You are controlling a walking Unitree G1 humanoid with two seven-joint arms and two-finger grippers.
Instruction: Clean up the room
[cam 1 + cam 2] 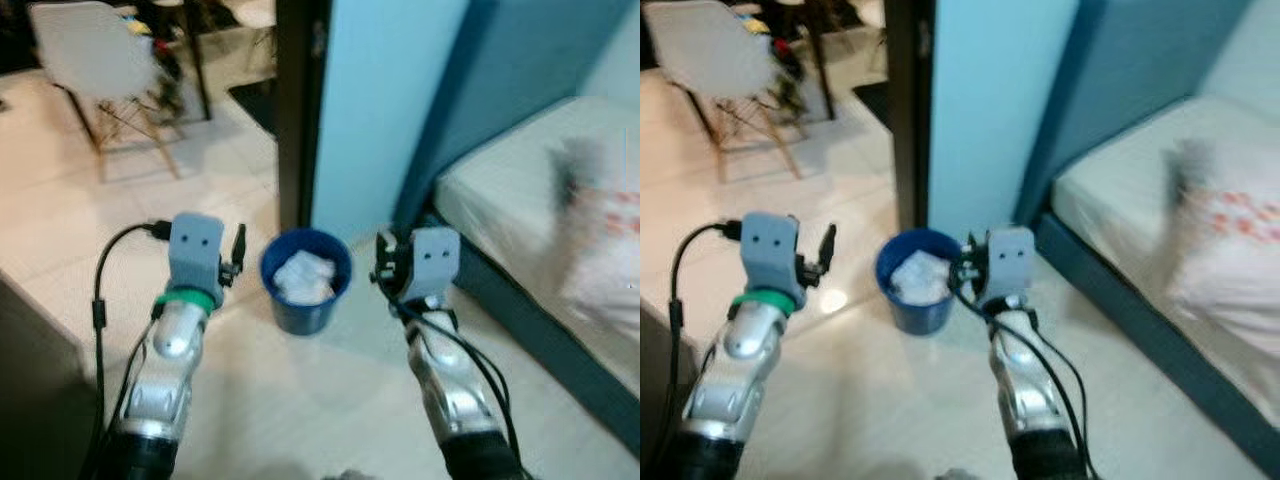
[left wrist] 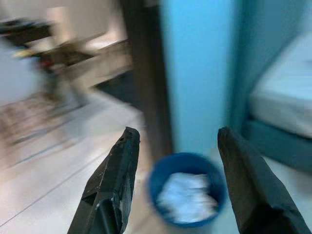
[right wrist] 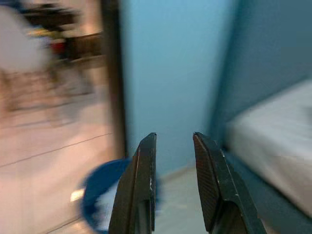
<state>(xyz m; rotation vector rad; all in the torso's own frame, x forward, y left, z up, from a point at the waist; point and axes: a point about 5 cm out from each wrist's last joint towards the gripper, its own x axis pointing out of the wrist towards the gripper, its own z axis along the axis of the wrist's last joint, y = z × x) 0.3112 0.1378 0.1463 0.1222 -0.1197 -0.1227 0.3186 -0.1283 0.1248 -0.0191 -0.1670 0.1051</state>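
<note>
We held our left claw (image 2: 175, 185) spread wide and right claw (image 3: 174, 187) slightly parted, flanking the blue bin (image 1: 306, 281) of crumpled paper (image 1: 304, 276).

No readable text, label or number anywhere.

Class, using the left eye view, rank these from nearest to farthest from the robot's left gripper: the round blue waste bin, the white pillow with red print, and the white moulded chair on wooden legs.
1. Round blue waste bin: just beside the left gripper, towards the robot's right, white crumpled paper inside.
2. White moulded chair on wooden legs: farther ahead, on the left, beyond the doorway.
3. White pillow with red print: far right, on the bed.
</note>
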